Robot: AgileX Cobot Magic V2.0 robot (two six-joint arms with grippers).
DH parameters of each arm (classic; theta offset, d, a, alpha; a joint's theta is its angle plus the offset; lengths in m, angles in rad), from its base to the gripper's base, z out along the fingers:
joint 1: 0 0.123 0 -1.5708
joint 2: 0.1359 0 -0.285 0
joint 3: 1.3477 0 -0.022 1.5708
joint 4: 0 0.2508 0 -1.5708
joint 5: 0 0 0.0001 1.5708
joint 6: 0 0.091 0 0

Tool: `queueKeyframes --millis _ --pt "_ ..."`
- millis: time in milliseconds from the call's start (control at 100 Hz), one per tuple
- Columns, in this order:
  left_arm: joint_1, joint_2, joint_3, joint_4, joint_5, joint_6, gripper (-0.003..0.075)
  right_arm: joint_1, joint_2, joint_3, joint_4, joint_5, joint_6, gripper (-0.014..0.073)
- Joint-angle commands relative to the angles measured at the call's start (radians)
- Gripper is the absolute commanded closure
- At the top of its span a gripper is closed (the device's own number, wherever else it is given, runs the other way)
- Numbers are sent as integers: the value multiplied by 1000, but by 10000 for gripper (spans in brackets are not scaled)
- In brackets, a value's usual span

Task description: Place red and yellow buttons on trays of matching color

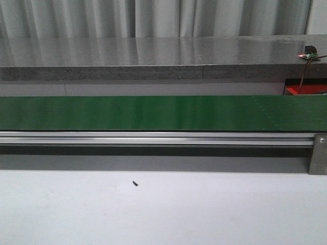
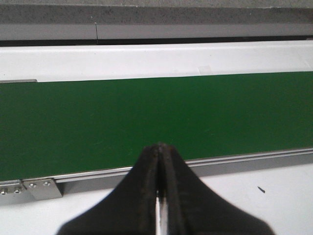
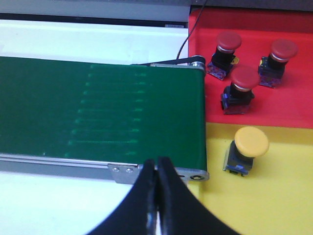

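Three red mushroom-head push buttons on dark blue bases sit on the flat red plastic tray (image 3: 293, 105): one (image 3: 226, 48) nearest the belt's end roller, one (image 3: 279, 58) further out, and one (image 3: 240, 88) between them, closer to the yellow tray. All three stand apart from each other. A single yellow mushroom-head button (image 3: 248, 148) rests on the flat yellow plastic tray (image 3: 274, 205), which adjoins the red tray; both trays lie just past the end of the green conveyor belt (image 3: 98, 112).

Beside that belt end, the right gripper (image 3: 157, 169) hangs with its black fingers pressed together and nothing between them; the yellow button is near it, the red ones further off. The left gripper (image 2: 160, 152) is likewise closed up and empty, over the aluminium rail (image 2: 244, 159) edging the belt. On the white tabletop (image 1: 204, 209) lies a small black screw (image 1: 135, 183).
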Motion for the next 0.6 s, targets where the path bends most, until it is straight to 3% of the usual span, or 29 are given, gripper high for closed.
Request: queueKeyframes --millis 0,250,590 --pt "-5 -10 -26 -49 -80 -5 740 2 -63 15 -1 -60 -10 717" --pt "16 -10 -28 -53 -147 -45 740 2 -196 82 -1 -56 -10 717" --pt "201 72 -139 -40 -109 -58 740 2 -208 82 -1 -51 -10 717"
